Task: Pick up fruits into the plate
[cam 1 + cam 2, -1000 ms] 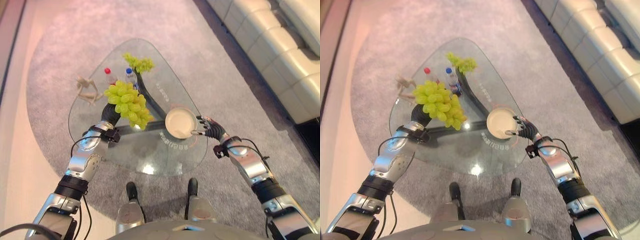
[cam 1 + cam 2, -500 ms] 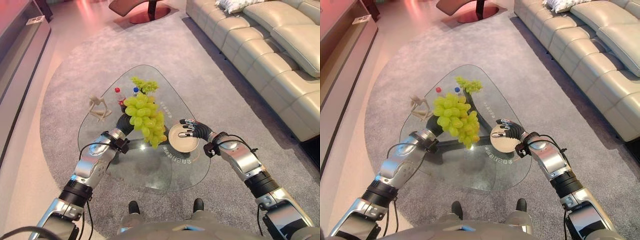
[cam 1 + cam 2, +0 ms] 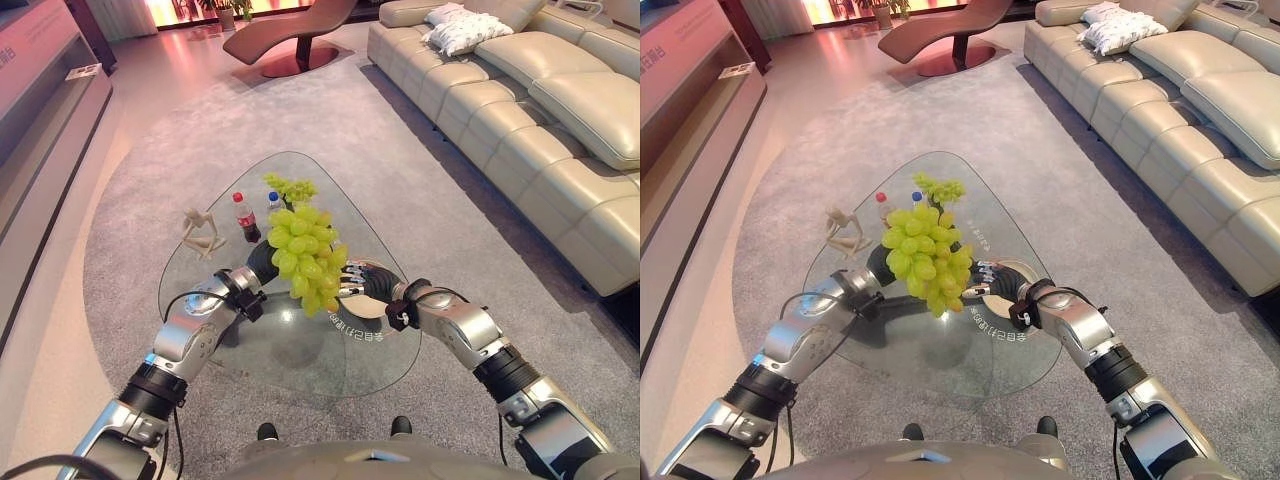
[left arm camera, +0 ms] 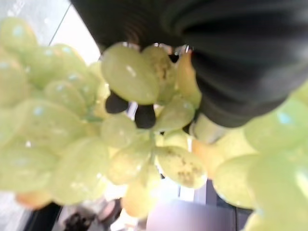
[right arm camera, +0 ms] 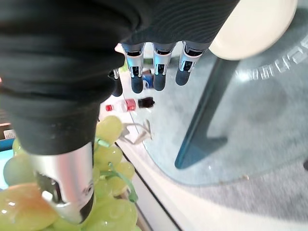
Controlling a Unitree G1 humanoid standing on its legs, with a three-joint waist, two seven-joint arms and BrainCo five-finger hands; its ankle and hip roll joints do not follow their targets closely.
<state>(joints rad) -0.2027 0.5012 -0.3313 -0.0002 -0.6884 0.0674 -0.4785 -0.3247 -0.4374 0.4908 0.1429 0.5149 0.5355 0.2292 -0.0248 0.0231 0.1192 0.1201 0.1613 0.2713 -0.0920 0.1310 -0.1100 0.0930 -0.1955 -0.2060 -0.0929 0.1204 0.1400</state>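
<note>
Grapes (image 3: 305,257), a full green bunch, are hanging in the air from my left hand (image 4: 134,108), whose dark fingertips are pinching in among the berries at the stem end, above the glass table (image 3: 290,350). I am carrying the bunch across toward the cream plate (image 5: 255,26), which is sitting on the glass on my right side; from the head views my right hand is covering much of it. My right hand (image 3: 992,277) is moving above the plate with its open fingers reaching toward the bunch, gripping nothing. A second, smaller bunch (image 3: 290,187) is lying at the far end of the table, near two small bottles (image 3: 245,216) and a pale wooden figure (image 3: 201,232). By my reading, this is the transport step; next I would need to take hold of the bunch in the air with my right hand before letting go with my left.
</note>
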